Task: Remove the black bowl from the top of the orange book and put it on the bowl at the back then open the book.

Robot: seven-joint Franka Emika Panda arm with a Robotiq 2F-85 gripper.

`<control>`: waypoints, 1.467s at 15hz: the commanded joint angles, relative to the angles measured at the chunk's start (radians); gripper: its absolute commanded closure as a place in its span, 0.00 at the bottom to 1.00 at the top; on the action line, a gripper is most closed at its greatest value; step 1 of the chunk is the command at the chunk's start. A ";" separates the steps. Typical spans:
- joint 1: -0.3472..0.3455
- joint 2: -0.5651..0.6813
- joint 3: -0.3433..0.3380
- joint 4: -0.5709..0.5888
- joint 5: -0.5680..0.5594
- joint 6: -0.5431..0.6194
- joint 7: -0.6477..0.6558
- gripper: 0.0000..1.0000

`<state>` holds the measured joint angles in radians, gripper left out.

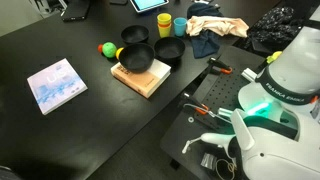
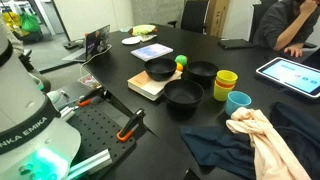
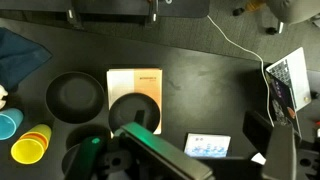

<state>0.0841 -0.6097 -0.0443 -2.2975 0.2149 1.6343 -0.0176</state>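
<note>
The claw hangs high over the table. It enters the wrist view from the bottom edge as 2 dark, blurred parts that stand wide apart, with nothing held between them. It touches none of the things.

The orange book lies flat and closed on the table, below the claw and toward the top of the wrist view from it. The black bowl sits upright on the book, on the half of the cover nearer the claw. It is just beside the claw's dark part on that view's left side.

The bowl at the back stands on the table just past the book, and the claw partly hides it in the wrist view. A green ball lies beside it. A 3rd black bowl stands beside the book, farther from the claw toward the left edge of the wrist view. It is near a yellow cup and a blue cup. A pale blue-and-white book lies flat under the gap of the claw, apart from the orange book.
</note>
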 commanded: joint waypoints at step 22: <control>-0.043 0.212 0.004 -0.355 0.008 0.566 -0.035 0.00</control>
<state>0.0539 -0.5066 -0.0421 -2.6465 0.2202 2.1171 -0.0429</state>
